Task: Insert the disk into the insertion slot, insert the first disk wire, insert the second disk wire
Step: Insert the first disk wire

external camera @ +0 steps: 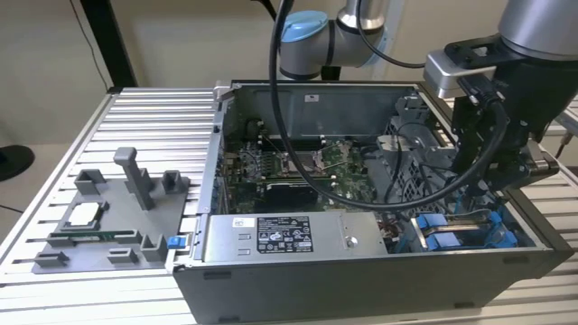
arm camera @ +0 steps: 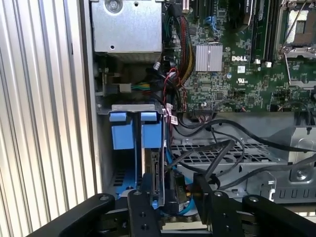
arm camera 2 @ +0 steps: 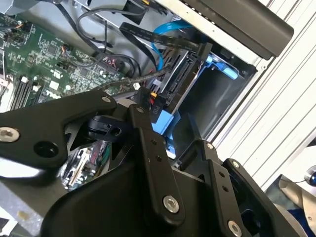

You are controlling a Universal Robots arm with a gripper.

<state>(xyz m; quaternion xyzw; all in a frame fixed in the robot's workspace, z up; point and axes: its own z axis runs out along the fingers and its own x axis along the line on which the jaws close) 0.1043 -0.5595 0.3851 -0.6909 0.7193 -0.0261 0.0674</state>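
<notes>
I am seeing the gripper (arm camera: pixel 174 179) partly open over the cramped insertion slot (external camera: pixel 502 231), exterior view's lower right; blue-framed disk (arm camera: pixel 157 170) seated.

Blue-framed disk (arm camera: pixel 152 136) on edge inside grey perforated insertion slot (arm camera: pixel 121 175)

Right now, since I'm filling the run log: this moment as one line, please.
tool: low over insertion slot | disk: in slot, on edge | blue cable: runs to disk's end
</notes>
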